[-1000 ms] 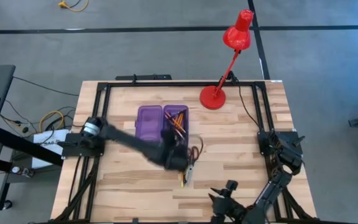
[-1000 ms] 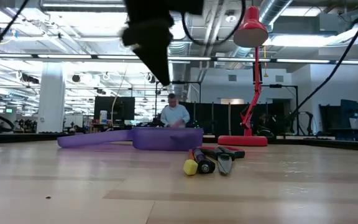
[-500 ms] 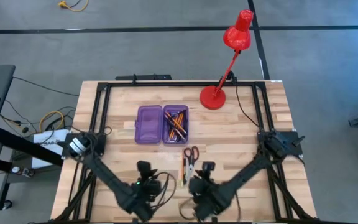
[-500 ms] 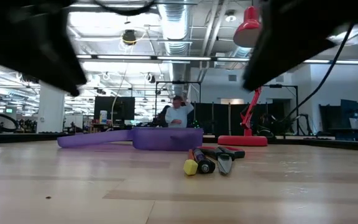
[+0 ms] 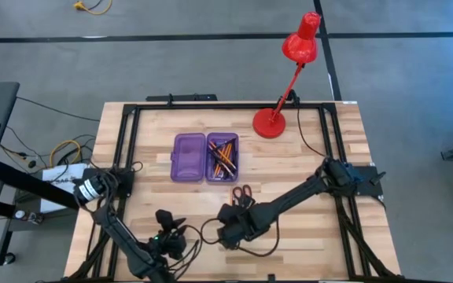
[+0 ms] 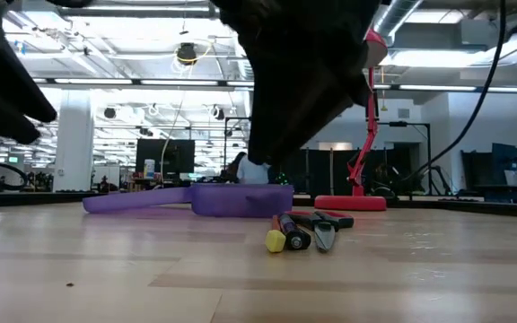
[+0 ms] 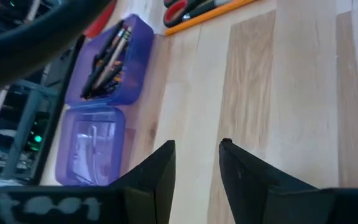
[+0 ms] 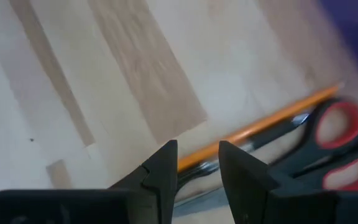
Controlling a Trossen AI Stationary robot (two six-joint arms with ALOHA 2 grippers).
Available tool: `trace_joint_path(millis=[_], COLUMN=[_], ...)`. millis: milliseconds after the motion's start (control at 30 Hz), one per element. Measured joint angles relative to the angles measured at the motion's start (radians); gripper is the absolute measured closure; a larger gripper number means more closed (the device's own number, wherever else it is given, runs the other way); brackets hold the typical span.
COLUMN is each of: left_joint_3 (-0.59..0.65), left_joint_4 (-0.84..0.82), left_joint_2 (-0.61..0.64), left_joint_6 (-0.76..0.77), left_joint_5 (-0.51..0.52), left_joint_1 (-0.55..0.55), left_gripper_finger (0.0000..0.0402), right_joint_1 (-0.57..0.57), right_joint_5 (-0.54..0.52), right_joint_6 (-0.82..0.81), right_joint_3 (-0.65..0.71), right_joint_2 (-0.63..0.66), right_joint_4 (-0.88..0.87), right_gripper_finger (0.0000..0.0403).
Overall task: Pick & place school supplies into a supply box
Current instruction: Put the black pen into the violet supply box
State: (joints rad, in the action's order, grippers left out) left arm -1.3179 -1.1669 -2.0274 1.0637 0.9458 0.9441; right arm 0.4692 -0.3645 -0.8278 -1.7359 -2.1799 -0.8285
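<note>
The supply box (image 5: pixel 205 157) is a purple case lying open on the table, with orange pencils (image 5: pixel 225 156) in its right half. Nearer, a pair of red-handled scissors (image 5: pixel 242 193), an orange pencil (image 8: pixel 260 127) and dark pens (image 6: pixel 296 235) lie side by side on the wood. My right gripper (image 5: pixel 225 229) hovers open, its fingers (image 8: pixel 163 171) above the pencil and pens. My left gripper (image 5: pixel 170 224) stands open by the near edge, left of centre, with nothing between its fingers (image 7: pixel 163 171). Its wrist view looks toward the box (image 7: pixel 104 62).
A red desk lamp (image 5: pixel 278 118) stands on its base at the far right of the table, its head reaching past the far edge. A black frame (image 5: pixel 132 118) runs around the tabletop. Bare wood lies to the left and right of the supplies. A person (image 6: pixel 254 166) shows far behind the table.
My left gripper has drawn back from beside the box and the scissors toward the table's near edge and to the left, sinking lower. My right gripper has moved left and away from the near edge to the pencil and scissors. The supplies have stayed put.
</note>
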Motion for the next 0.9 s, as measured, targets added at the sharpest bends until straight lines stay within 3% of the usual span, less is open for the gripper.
trace_joint_path(millis=[133,533,900], left_joint_3=[0.000,0.000,0.000], left_joint_4=[-0.054,-0.121,-0.135], left_joint_2=[0.000,0.000,0.000], left_joint_6=[0.067,0.198,0.238], left_joint_5=[0.037,0.065,0.073], left_joint_1=[0.036,0.111,0.122], left_gripper_finger=[0.0288,0.0288,0.0288], right_joint_1=[-0.024,-0.046,-0.054], right_joint_5=[0.069,0.051,0.090], right_joint_6=[-0.085,-0.197,-0.196], right_joint_3=[0.000,0.072,0.085], right_joint_2=[0.000,-0.002,-0.040], right_joint_4=[-0.005,-0.028,0.035], right_gripper_finger=[0.0291,0.0291,0.0286])
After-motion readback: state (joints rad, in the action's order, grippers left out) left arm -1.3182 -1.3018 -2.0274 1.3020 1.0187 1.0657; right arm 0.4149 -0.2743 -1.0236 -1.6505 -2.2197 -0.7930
